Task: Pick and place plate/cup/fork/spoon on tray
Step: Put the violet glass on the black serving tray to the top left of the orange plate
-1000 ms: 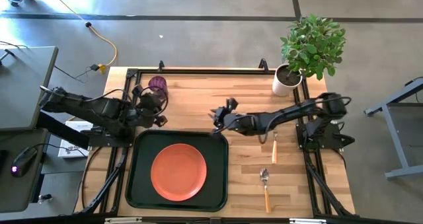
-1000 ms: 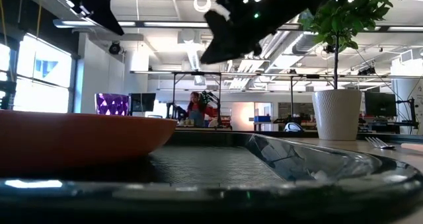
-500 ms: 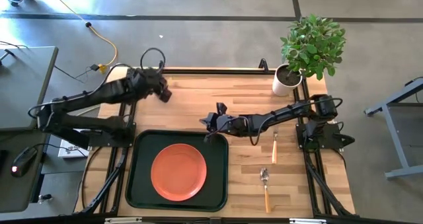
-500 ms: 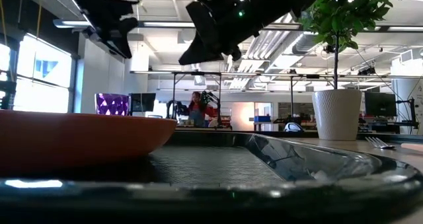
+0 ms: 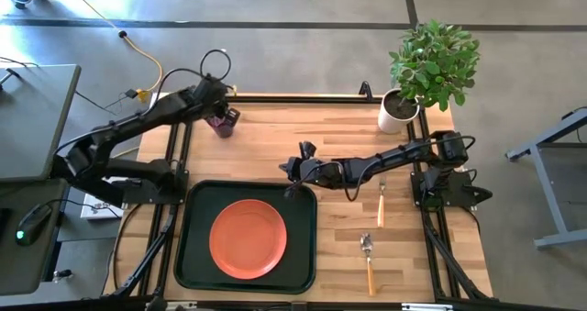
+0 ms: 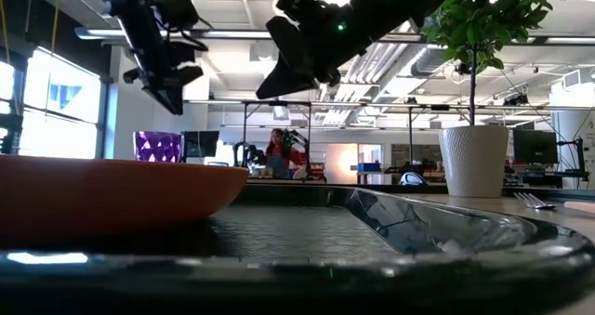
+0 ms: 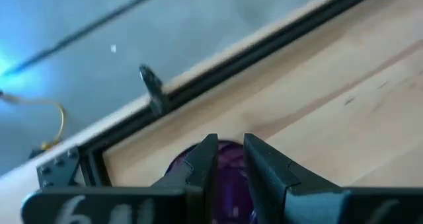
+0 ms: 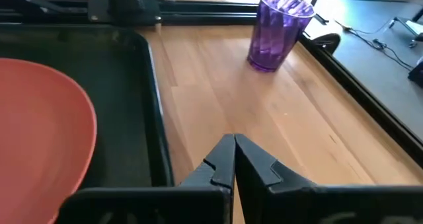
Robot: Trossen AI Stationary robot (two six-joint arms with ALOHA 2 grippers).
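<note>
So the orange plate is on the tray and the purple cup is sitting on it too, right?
Not quite. The plate is on the tray, but the cup stands on the bare wood near the table's far left corner, as the high view shows.
</note>
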